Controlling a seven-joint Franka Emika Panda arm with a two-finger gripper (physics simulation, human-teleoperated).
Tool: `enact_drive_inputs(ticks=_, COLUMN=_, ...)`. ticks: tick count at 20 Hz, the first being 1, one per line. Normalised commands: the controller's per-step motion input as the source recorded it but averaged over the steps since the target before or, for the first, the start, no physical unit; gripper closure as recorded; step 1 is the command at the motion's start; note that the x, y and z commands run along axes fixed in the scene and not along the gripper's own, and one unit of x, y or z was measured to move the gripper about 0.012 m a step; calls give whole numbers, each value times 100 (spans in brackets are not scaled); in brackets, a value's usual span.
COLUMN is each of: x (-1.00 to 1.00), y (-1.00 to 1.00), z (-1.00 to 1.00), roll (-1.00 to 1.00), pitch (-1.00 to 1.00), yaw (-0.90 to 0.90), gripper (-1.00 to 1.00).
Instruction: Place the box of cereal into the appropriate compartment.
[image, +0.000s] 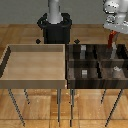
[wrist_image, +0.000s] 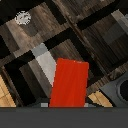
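The box of cereal (image: 112, 39), a small red-orange carton, hangs in the air over the far right part of the dark compartment tray (image: 95, 86). My gripper (image: 113, 33) is shut on its top, coming down from the exterior view's upper right. In the wrist view the box of cereal (wrist_image: 69, 82) fills the centre as a plain red slab, with dark wooden dividers (wrist_image: 75, 35) below it. The fingers themselves do not show clearly in the wrist view.
A large light wooden tray (image: 35, 81) stands at the exterior view's left, touching the dark tray. Grey blocks (image: 85, 72) sit in several compartments; a grey block (wrist_image: 45, 62) and a white round item (wrist_image: 22, 18) show in the wrist view. The robot base (image: 55, 27) is behind.
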Motion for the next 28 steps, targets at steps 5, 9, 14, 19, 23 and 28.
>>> enact_drive_inputs(ticks=5, x=0, y=0, z=-100, roll=0, pitch=0, yaw=0, gripper=100)
enact_drive_inputs(ticks=9, x=0, y=0, z=-75, roll=0, pitch=0, yaw=0, gripper=100)
enact_drive_inputs(ticks=14, x=40, y=0, z=-20, roll=0, pitch=0, yaw=0, gripper=100)
enact_drive_inputs(ticks=19, x=20, y=0, z=-20, roll=0, pitch=0, yaw=0, gripper=100)
enact_drive_inputs(ticks=23, x=0, y=0, z=-75, roll=0, pitch=0, yaw=0, gripper=100)
enact_drive_inputs(ticks=28, x=0, y=0, z=-60, roll=0, pitch=0, yaw=0, gripper=-100)
